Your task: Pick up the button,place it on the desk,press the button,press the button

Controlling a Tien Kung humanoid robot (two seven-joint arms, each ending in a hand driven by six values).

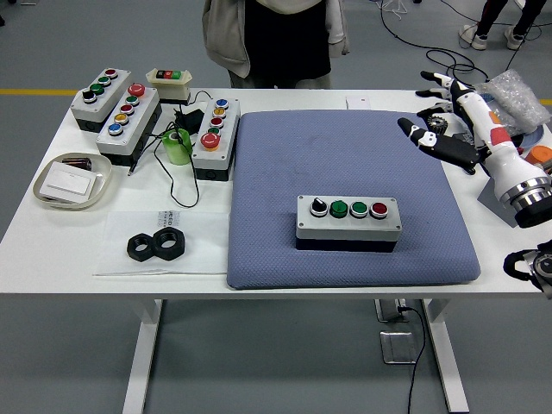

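Grey and boxy, the button box [348, 222] lies flat on the blue mat [349, 191], toward the mat's near right part, with its long side running left to right. Its pale top carries four controls in a row: a black-and-white knob at the left, two green buttons in the middle and a red button at the right; its base looks darker. Nothing touches it. The right hand [440, 112], white with black fingers, hangs above the table's [52, 241] far right corner, well apart from the box, its fingers spread and holding nothing. A person [276, 39] stands at the far side of the table. More button boxes [116, 108] sit at the far left.
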